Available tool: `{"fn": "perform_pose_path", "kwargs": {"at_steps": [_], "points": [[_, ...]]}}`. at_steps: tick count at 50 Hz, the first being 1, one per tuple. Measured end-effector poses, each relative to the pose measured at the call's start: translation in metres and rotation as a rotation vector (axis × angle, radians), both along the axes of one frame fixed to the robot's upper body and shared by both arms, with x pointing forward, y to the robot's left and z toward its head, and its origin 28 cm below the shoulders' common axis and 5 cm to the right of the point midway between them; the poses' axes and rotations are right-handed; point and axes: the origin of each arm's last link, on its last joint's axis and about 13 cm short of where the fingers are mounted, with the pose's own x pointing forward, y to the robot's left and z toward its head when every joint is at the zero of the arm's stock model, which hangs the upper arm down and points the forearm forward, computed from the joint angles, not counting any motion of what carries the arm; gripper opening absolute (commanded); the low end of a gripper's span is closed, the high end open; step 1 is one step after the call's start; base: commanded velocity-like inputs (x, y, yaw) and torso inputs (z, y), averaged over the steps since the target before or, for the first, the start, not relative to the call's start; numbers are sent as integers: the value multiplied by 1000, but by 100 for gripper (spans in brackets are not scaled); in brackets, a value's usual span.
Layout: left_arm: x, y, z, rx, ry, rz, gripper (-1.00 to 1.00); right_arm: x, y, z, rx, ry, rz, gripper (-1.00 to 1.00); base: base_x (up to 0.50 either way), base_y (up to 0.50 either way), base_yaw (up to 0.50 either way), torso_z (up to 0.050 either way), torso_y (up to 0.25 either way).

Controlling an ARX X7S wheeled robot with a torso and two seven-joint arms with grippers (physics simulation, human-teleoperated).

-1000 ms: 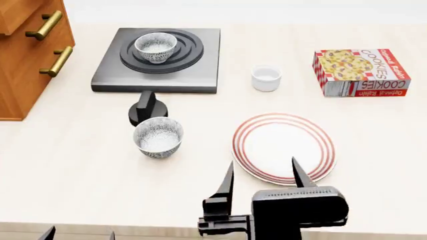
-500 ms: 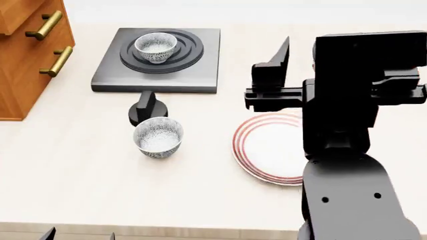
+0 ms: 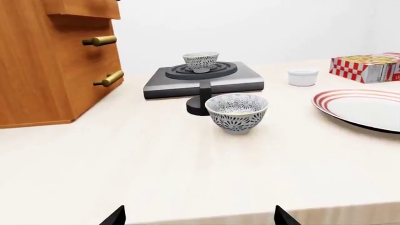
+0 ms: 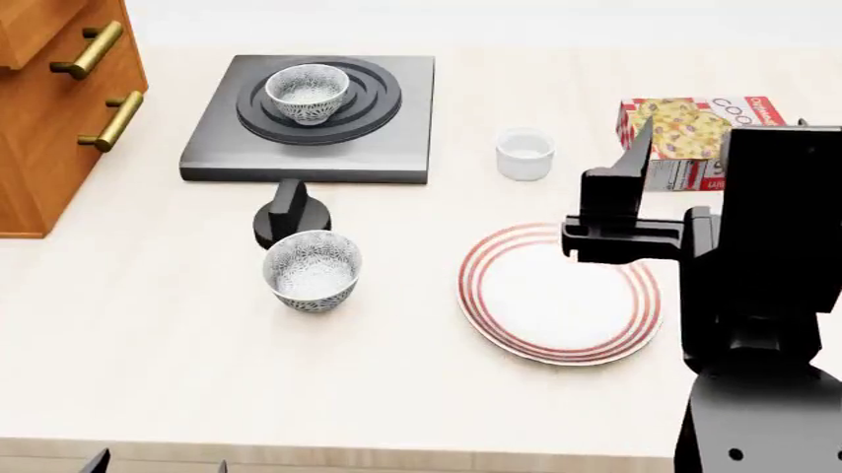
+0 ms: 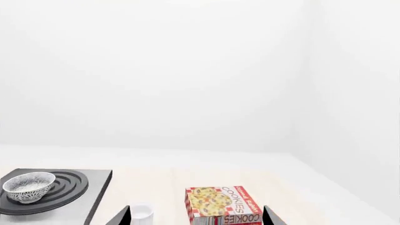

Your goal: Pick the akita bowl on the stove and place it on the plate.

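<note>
The akita bowl [image 4: 307, 93] [image 3: 201, 61] [image 5: 28, 186] stands upright on the stove's burner rings. The stove [image 4: 382, 143] [image 3: 237, 79] [image 5: 97, 185] lies at the back left, its black knob [image 4: 287, 212] in front. The red-ringed plate [image 4: 559, 296] [image 3: 368, 105] lies bare at the front right. My right gripper [image 4: 697, 138] [image 5: 196, 215] hangs open and holds nothing, raised above the plate's far right edge, well right of the bowl. My left gripper [image 3: 198, 218] [image 4: 156, 463] is open and low at the table's front edge.
A second speckled bowl [image 4: 312, 269] [image 3: 236, 112] sits on the table in front of the knob. A small white cup [image 4: 526, 154] [image 5: 141, 215] and a cookie box [image 4: 684, 128] [image 5: 222, 206] stand at the back right. A wooden drawer cabinet [image 4: 53, 108] [image 3: 50, 61] borders the left.
My right arm rose from the table's front edge to high over the plate, then shifted right. The bowls and the left gripper have not moved.
</note>
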Motion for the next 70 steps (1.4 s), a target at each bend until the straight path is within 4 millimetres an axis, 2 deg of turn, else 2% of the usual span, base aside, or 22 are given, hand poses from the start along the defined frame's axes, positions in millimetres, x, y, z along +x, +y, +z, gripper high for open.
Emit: {"fn": "perform_pose_path", "kwargs": {"at_steps": [22, 28, 34, 47, 70], "points": [[0, -1, 5, 25, -19, -2, 100, -2, -2, -8, -9, 6, -3, 100, 0, 0, 0, 0, 0], [2, -1, 16, 46, -44, -7, 100, -2, -2, -9, -10, 6, -3, 100, 0, 0, 0, 0, 0], [9, -4, 36, 56, -77, -21, 100, -2, -2, -9, -9, 6, -5, 100, 0, 0, 0, 0, 0], [32, -11, 78, 76, -100, -44, 100, -2, -3, -9, -5, 7, -6, 100, 0, 0, 0, 0, 0], [97, -11, 132, 20, 2, 2, 100, -2, -3, -9, -2, 12, -4, 100, 0, 0, 0, 0, 0]]}}
